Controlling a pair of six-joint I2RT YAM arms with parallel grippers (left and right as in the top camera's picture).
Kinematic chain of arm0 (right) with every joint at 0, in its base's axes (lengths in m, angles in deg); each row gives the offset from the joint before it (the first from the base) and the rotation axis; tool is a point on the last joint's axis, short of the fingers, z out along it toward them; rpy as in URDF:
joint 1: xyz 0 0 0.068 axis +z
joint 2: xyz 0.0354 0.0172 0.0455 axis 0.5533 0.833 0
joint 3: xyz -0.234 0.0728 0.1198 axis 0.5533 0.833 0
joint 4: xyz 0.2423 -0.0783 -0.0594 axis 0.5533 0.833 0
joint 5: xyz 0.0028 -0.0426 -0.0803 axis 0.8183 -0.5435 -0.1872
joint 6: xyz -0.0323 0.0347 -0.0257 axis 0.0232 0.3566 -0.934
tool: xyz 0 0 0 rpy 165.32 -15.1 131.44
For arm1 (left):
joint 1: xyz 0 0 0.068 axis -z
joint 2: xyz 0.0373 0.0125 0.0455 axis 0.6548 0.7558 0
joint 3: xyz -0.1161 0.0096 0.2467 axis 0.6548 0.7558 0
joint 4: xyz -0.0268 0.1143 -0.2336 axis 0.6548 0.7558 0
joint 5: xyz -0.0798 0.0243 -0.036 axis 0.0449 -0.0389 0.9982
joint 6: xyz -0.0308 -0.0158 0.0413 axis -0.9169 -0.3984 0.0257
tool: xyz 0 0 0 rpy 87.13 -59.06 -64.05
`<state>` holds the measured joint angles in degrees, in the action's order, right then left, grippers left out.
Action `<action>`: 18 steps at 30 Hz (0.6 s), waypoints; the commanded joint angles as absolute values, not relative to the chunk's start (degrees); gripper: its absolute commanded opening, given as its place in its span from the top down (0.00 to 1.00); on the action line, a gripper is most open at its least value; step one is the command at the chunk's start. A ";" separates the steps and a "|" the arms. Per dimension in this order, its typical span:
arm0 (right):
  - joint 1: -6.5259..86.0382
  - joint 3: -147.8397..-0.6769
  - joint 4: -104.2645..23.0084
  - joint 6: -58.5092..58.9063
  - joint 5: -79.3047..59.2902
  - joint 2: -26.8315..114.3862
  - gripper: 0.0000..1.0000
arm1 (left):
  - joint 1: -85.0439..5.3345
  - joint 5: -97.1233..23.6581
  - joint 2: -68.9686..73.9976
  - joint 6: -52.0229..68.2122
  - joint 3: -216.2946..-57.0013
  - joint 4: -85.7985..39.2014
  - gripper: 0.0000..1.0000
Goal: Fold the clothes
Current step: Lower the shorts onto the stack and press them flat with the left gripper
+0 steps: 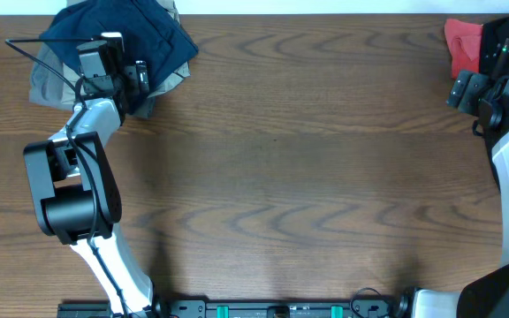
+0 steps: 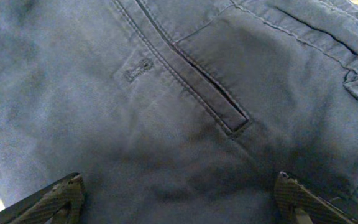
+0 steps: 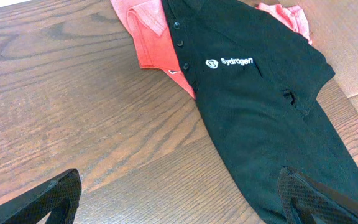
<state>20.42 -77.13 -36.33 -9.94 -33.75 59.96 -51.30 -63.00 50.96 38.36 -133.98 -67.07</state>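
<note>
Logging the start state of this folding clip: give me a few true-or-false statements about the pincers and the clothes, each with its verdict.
1. The left pincer stands open over the navy shorts. True.
2. The right pincer is shut on the black shirt. False: it is open and holds nothing.
3. The black shirt bears white lettering on its chest. True.
4. The coral-red piece lies on top of the black shirt. False: the black shirt lies over it.
5. The navy shorts lie by the right arm. False: they are under the left pincer, at the far left of the table.
</note>
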 commanded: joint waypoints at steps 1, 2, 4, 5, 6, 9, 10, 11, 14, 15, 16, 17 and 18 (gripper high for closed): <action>20.27 -77.20 -36.31 -9.51 -34.30 60.18 0.01 | -51.56 -62.02 47.16 38.03 -134.13 -66.89 0.02; 20.27 -77.20 -36.31 -9.51 -34.30 60.18 0.01 | -51.60 -62.00 45.82 38.01 -134.13 -67.46 0.02; 20.27 -77.20 -36.31 -9.51 -34.30 60.18 0.01 | -51.91 -62.00 43.44 38.01 -134.13 -68.71 0.02; 20.27 -77.20 -36.31 -9.51 -34.30 60.18 0.01 | -52.11 -62.02 42.35 38.01 -134.13 -69.58 0.02; 20.27 -77.20 -36.31 -9.51 -34.30 60.18 0.01 | -52.37 -62.00 41.47 38.01 -134.13 -70.26 0.02; 20.27 -77.20 -36.31 -9.51 -34.30 60.18 0.01 | -53.37 -62.00 39.73 37.98 -134.13 -70.83 0.02; 20.27 -77.20 -36.31 -9.51 -34.30 60.18 0.01 | -53.77 -61.98 39.70 37.50 -134.13 -70.45 0.02; 20.27 -77.20 -36.31 -9.51 -34.32 60.18 0.01 | -54.03 -61.98 39.75 36.39 -134.13 -69.86 0.02; 20.27 -77.20 -36.31 -9.51 -34.32 60.18 0.01 | -54.62 -61.96 40.58 32.52 -134.13 -66.91 0.03; 20.27 -77.20 -36.31 -9.51 -34.32 60.18 0.01 | -54.68 -61.96 41.10 31.69 -134.13 -66.19 0.02; 20.27 -77.20 -36.33 -9.51 -34.32 60.18 0.01 | -54.66 -61.96 41.80 31.34 -134.13 -65.56 0.02; 20.27 -77.20 -36.31 -9.51 -34.32 60.18 0.01 | -54.66 -61.96 42.55 31.34 -134.13 -65.19 0.02; 20.27 -77.20 -36.31 -9.51 -34.30 60.18 0.01 | -54.66 -61.96 43.51 31.36 -134.13 -64.99 0.02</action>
